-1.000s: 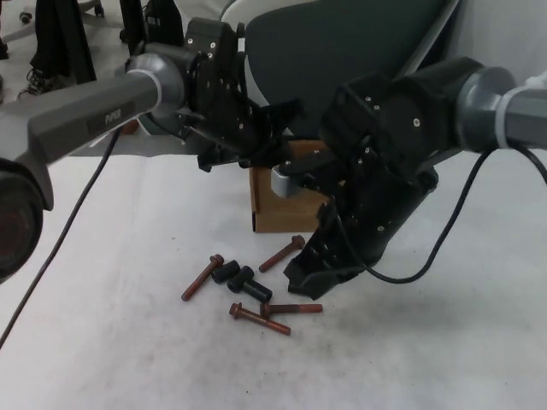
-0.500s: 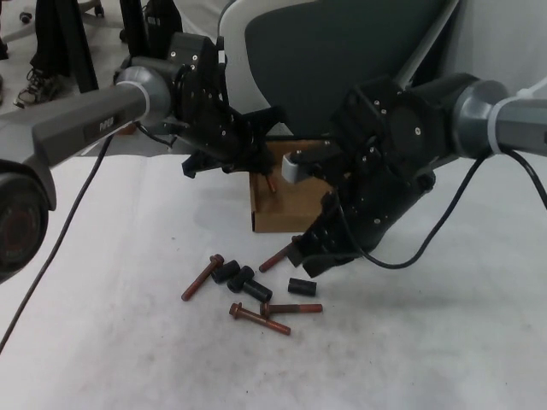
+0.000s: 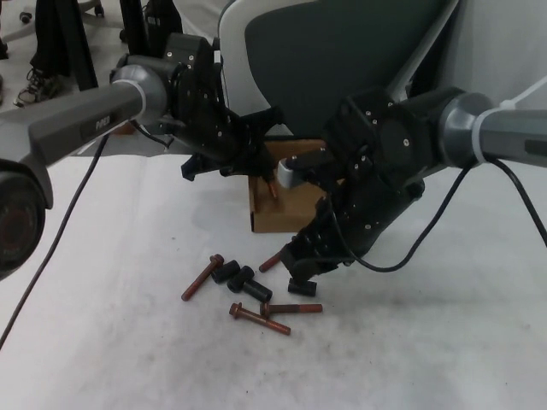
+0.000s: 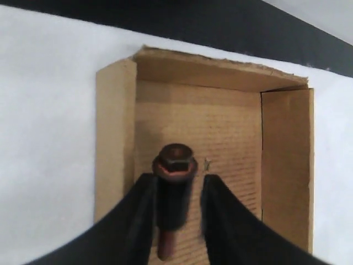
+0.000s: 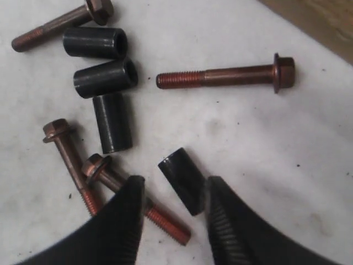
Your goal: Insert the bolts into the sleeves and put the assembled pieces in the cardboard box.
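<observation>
Over the brown cardboard box (image 3: pixel 291 213), in the high view, the left gripper (image 3: pixel 261 166) is poised. In the left wrist view, a copper-coloured bolt inside a black cylindrical sleeve (image 4: pixel 175 187) is clamped upright between its fingers. In the right wrist view, a loose black metal sleeve (image 5: pixel 183 179) on the white bench (image 5: pixel 248 143) is straddled, untouched, by the right gripper (image 5: pixel 174 185), its fingers spread.

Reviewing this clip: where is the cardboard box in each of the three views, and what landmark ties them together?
High view: the cardboard box stands mid-picture, beyond the loose parts.
Left wrist view: the box is seen from above, open, under the held sleeved bolt.
Right wrist view: the box is a brown sliver at the frame's edge, past a loose bolt.
Shared landmark: the white bench cover bordering the box.
</observation>
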Controlling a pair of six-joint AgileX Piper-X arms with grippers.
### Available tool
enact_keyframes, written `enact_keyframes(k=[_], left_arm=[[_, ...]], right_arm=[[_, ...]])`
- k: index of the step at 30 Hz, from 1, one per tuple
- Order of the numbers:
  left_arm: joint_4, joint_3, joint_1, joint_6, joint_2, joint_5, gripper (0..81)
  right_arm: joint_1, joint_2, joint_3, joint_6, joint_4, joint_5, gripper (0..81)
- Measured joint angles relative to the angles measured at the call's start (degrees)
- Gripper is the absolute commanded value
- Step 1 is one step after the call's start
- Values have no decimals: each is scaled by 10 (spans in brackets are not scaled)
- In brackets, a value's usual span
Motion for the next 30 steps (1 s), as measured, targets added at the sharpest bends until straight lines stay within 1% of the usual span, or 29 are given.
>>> enact_keyframes(k=[5,9,11,12,15,17,23,24,28,30], left_arm=[[1,-1,6,-14,0,18,327],[1,-1,17,-51,0,43,328],[1,-1,20,-79,0,67,349],[2,-1,29,-106,0,92,362],[2,-1,39,-150,0,134,416],[2,-1,45,-181,0,163,434],[2,-1,57,-242,0,237,438],[2,-1,60,-249,0,261,438],[11,-1,66,-250,0,295,436],[31,-2,71,-233,0,305,437]], right_arm=[[0,3,-2,2,-14,0,375],[0,15,-2,-8,-16,0,375],[0,17,-2,-18,-16,4,375],[0,17,-2,-32,-16,11,375],[0,17,-2,-81,-16,35,375],[0,17,-2,-110,-21,48,375],[0,17,-2,-147,-46,50,375],[0,17,-2,-149,-48,51,375],[0,18,-2,-152,-50,51,375],[3,18,-2,-152,-49,51,375]])
